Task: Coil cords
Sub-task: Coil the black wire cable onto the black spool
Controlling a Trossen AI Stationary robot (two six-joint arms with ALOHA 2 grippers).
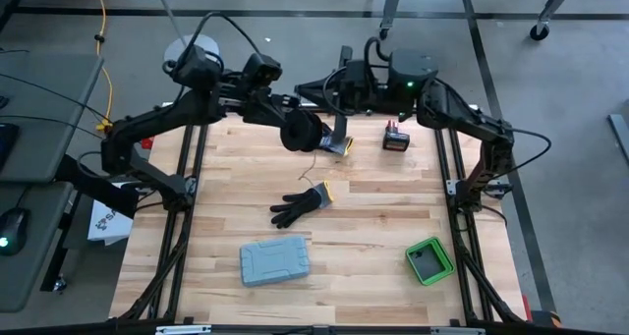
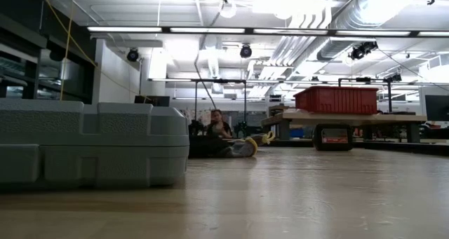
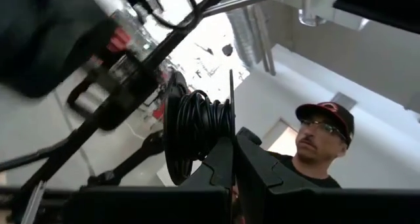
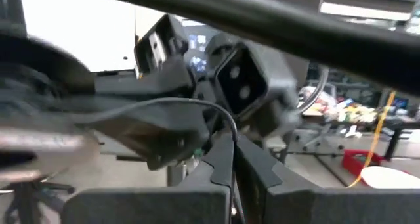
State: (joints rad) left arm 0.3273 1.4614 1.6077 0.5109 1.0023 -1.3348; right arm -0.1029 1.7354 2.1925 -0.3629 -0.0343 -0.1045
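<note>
the left gripper [image 1: 277, 121] is raised over the far middle of the pale wooden slatted table [image 1: 373, 227], its jaws pressed together on the rim of a black round spool [image 3: 178, 129]. wound on that spool, just beyond the fingertips, sits the cords [image 3: 205, 123], a tight black coil of thin wire. a thin loose strand trails from the spool down to the table, toward the black work glove with a yellow cuff [image 1: 301, 204] that lies below the jaws. the right gripper [image 1: 346, 84] is up close beside the left one, its jaws together on a thin dark wire that arcs away from the fingertips [image 4: 223, 159]. farther from both sets of jaws, near the table's front edge, are a grey plastic moulded case [image 1: 274, 260] and a green square tray [image 1: 429, 260]. a small red and black block [image 1: 396, 137] sits on the table near the right gripper. beyond the left jaws a person in a dark cap [image 3: 325, 112] is in view.
</note>
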